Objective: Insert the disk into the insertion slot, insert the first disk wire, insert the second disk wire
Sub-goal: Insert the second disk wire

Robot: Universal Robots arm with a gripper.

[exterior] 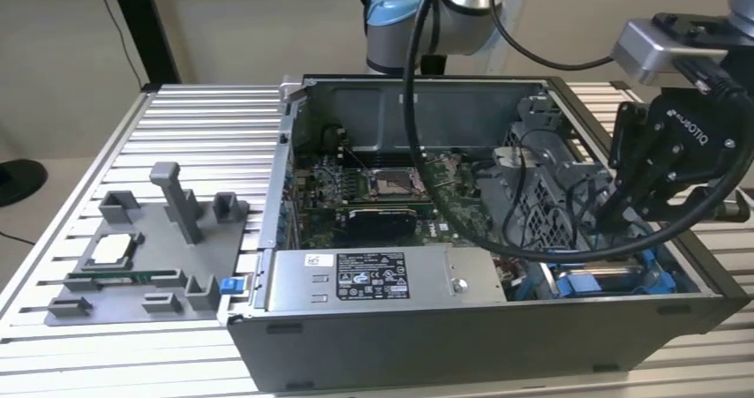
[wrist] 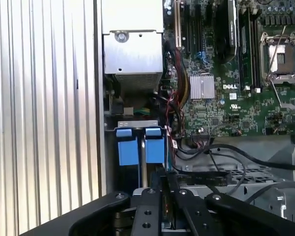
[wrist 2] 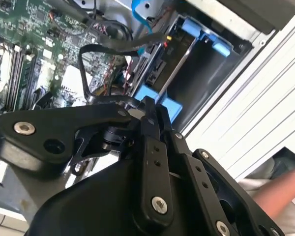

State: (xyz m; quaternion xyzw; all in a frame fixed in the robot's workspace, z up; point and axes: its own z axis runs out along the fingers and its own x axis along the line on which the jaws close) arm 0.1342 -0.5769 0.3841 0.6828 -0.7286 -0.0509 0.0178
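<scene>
The insertion slot (exterior: 659, 266) is the bay in the open case's front corner on the exterior view's right. The disk shows there as a thin silver edge (wrist: 143, 160) between its blue frame tabs (wrist: 128, 146), and it appears seated in the slot (wrist 2: 211, 73). The disk's silver edge (wrist 2: 183, 56) and blue frame (wrist 2: 160, 98) lie just past my fingertips. My gripper (exterior: 613, 217) hangs over the slot, pointing down. Its fingers (wrist 2: 150, 110) are pressed together, and a looping black wire (wrist 2: 86, 73) runs right up to them. The gripper (wrist: 163, 184) looks shut on that wire's end.
The case holds a green motherboard (wrist: 226, 93), a grey power supply box with a sticker (exterior: 377, 279) and a perforated metal cage (exterior: 554, 186) strung with cables. A grey fixture tray with upright posts (exterior: 141, 257) sits on the ribbed table (exterior: 189, 124). A person's hand (wrist 2: 280, 194) is beside the table.
</scene>
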